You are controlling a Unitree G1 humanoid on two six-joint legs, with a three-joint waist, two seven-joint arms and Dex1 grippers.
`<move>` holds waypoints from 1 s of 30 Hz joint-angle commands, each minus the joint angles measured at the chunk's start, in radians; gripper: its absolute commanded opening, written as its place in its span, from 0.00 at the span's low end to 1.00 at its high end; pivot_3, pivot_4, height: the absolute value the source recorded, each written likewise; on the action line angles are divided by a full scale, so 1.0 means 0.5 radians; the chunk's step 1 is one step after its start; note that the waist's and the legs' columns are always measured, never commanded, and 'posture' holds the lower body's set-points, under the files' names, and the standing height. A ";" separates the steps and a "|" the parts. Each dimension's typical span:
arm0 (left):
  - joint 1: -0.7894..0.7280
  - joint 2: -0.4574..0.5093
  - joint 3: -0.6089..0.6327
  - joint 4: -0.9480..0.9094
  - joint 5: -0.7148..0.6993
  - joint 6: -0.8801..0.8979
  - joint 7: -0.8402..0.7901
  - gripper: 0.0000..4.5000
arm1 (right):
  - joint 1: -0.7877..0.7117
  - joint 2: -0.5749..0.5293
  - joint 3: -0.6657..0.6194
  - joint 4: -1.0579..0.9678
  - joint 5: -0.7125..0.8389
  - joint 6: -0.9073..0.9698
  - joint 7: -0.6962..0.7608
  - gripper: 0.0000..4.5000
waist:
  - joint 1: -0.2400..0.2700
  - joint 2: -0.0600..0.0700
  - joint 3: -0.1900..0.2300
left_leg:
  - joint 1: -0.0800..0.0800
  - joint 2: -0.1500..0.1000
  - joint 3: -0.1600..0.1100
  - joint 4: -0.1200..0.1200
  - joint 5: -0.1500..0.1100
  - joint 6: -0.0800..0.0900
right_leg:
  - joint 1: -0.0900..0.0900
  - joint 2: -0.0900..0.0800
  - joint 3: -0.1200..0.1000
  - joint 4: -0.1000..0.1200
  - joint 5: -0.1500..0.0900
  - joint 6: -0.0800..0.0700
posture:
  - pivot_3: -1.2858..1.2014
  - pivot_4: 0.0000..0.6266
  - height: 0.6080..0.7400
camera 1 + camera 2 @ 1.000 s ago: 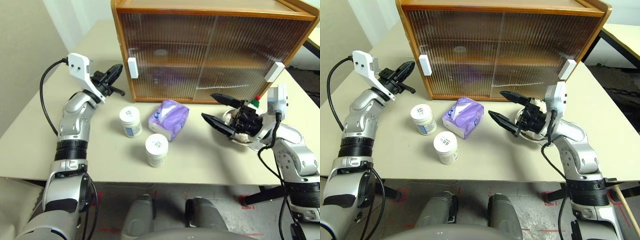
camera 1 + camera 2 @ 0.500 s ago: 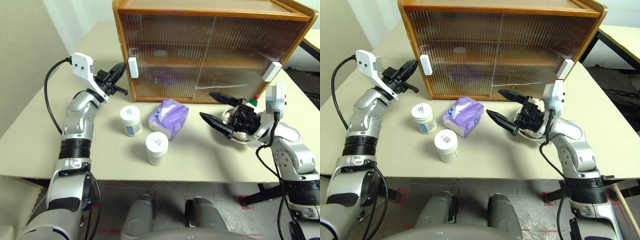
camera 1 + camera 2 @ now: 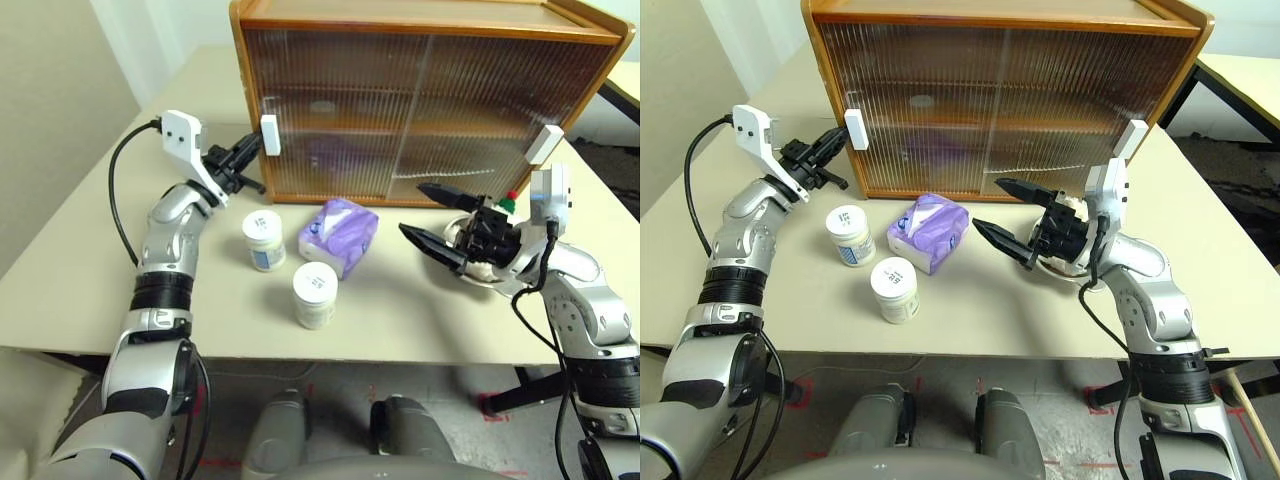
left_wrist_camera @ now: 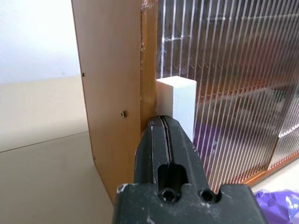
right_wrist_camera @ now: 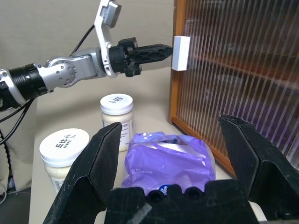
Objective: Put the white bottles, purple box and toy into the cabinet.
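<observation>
Our left gripper [image 3: 252, 152], fingers together, has crept up to the cabinet [image 3: 420, 100] handle [image 3: 269, 135] at upper left, seemingly touching, ready to slide; right gripper [image 3: 433, 215] waits spread.

two white bottles [image 3: 264, 240] [image 3: 314, 294], one purple box [image 3: 338, 235], one cabinet [image 3: 420, 100]

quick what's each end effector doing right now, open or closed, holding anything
Left end effector: closed, holding nothing, tip at the cabinet's left door handle.
Right end effector: open, holding nothing, near the purple box.
</observation>
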 commanded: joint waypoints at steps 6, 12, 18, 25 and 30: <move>-0.123 -0.121 -0.129 0.053 0.038 0.051 -0.078 0.01 | 0.048 -0.047 -0.015 -0.008 0.007 -0.019 0.019 1.00 | -0.009 -0.001 -0.001 | -0.001 0.000 0.000 0.000 0.000 0.000 | -0.001 0.001 0.000 0.000 0.000 0.000 | 0.53 0.00 1.00; -0.190 -0.162 -0.238 0.011 0.061 0.173 -0.135 0.01 | 0.018 -0.008 -0.061 0.034 0.025 -0.047 -0.030 1.00 | -0.031 -0.001 -0.001 | -0.001 -0.001 0.000 0.000 0.000 0.000 | 0.000 0.001 0.000 0.000 -0.001 0.000 | 0.53 0.00 1.00; -0.305 -0.198 -0.285 0.137 0.100 0.182 -0.175 0.01 | 0.036 0.085 -0.100 0.001 0.043 -0.013 -0.205 1.00 | -0.054 -0.001 -0.001 | -0.001 -0.001 0.000 0.000 0.000 0.000 | 0.000 0.001 0.001 0.000 0.000 0.001 | 0.52 0.00 1.00; -0.388 -0.280 -0.340 0.248 0.140 0.161 -0.233 0.01 | 0.097 0.163 -0.053 -0.092 0.032 -0.001 -0.296 1.00 | -0.077 0.000 -0.001 | -0.001 -0.001 0.000 0.000 0.000 0.001 | -0.001 0.002 0.001 0.000 -0.001 0.001 | 0.51 0.00 1.00; -0.464 -0.344 -0.355 0.326 0.159 0.137 -0.265 0.01 | 0.131 0.144 -0.075 -0.131 0.037 0.005 -0.323 1.00 | -0.089 0.000 -0.001 | -0.001 -0.002 0.000 0.000 0.000 0.001 | 0.000 0.001 0.002 -0.001 -0.001 0.002 | 0.50 0.00 1.00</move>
